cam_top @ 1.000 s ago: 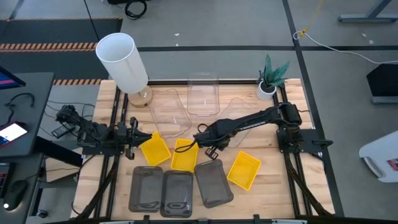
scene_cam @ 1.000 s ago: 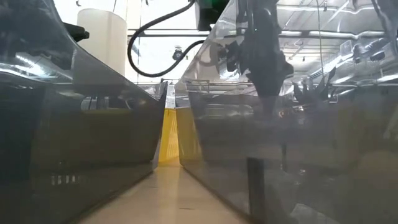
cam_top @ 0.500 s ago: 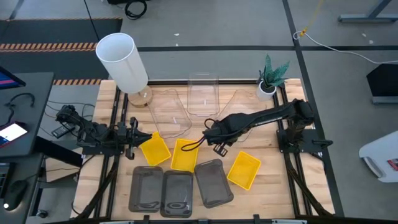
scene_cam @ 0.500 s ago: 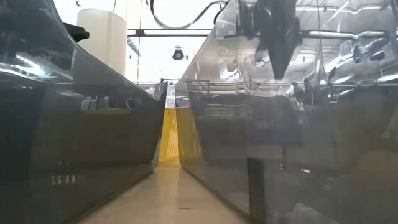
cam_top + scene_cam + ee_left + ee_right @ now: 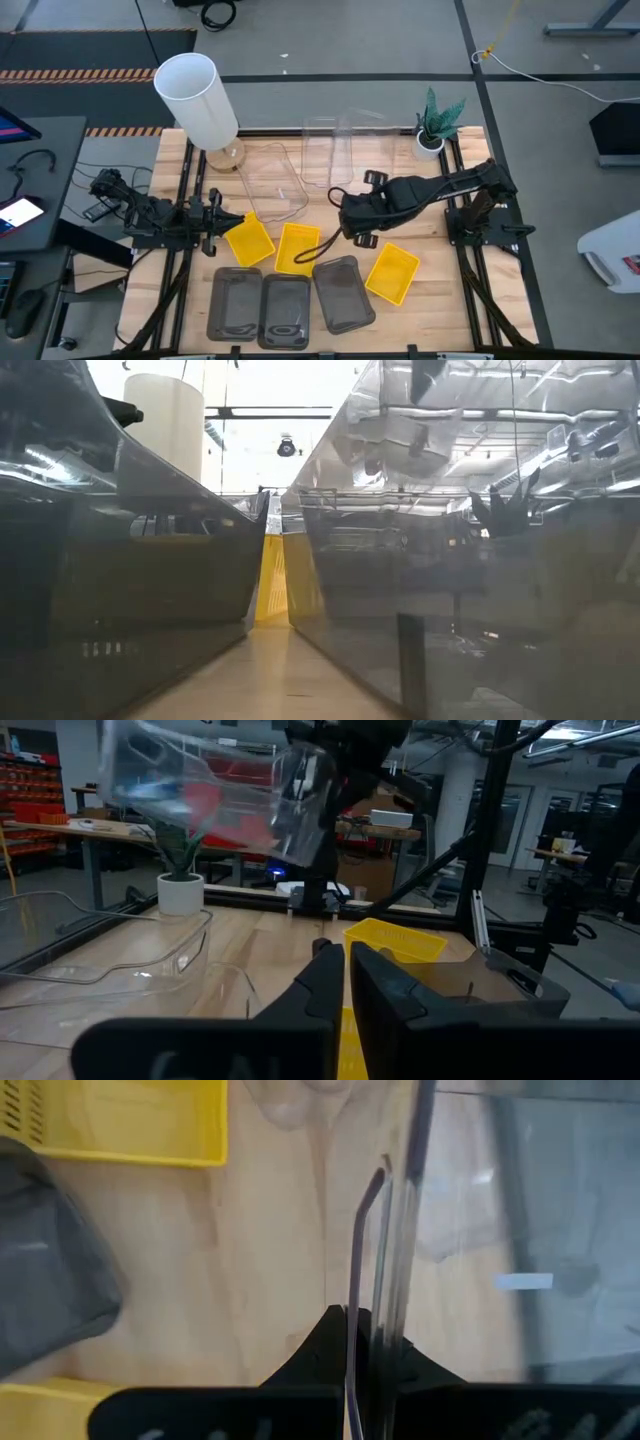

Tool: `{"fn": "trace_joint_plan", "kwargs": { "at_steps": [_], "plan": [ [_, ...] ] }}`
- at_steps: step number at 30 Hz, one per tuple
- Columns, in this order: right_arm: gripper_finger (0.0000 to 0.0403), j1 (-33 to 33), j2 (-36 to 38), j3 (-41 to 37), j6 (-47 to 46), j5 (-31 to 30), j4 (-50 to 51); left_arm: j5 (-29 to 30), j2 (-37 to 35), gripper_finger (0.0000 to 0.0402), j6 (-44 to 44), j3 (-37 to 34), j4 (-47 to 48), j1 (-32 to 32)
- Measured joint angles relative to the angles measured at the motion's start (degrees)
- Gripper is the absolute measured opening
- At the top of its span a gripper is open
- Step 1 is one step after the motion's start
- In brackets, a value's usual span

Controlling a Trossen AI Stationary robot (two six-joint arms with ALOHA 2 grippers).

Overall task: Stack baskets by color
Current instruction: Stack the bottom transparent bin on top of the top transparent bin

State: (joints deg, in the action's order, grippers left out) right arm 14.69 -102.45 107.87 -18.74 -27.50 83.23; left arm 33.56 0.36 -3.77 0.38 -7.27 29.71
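Observation:
Three dark grey baskets (image 5: 285, 308) lie side by side at the near edge. Three yellow baskets (image 5: 297, 248) lie just beyond them. Two clear baskets (image 5: 276, 182) rest on the far half of the table. A third clear basket (image 5: 205, 790) hangs in the air, with my right gripper (image 5: 348, 212) shut on it above the table's middle. My left gripper (image 5: 216, 222) waits shut at the table's left edge, touching nothing. My right gripper pinches a thin side wall of the clear basket at its rim (image 5: 378, 1305) between the two fingers. The fingers slant down from above. The basket is lifted clear of the table and tilted, its body reaching out to one side of the fingers (image 5: 520, 1230).
A tall white cylinder (image 5: 196, 98) stands at the far left corner and a small potted plant (image 5: 436, 125) at the far right. Bare wood (image 5: 440, 300) shows at the near right.
My right gripper has risen from just above the table, rolling its wrist as it went. The clear basket it holds has come up off the table and tipped, and now hangs clear.

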Motion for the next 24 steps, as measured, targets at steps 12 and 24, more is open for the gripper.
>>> {"fn": "trace_joint_plan", "kwargs": {
  "at_steps": [12,24],
  "plan": [
    [0.0006,-10.44,-0.57,-0.91,17.74,3.24,-7.59,0.00,-0.02,0.0029,0.00,0.00,0.02,0.00],
    [0.0006,-21.12,-0.61,-6.39,30.29,12.27,-20.32,0.00,0.00,0.0035,0.00,-0.02,0.04,0.00]
  ]
}}
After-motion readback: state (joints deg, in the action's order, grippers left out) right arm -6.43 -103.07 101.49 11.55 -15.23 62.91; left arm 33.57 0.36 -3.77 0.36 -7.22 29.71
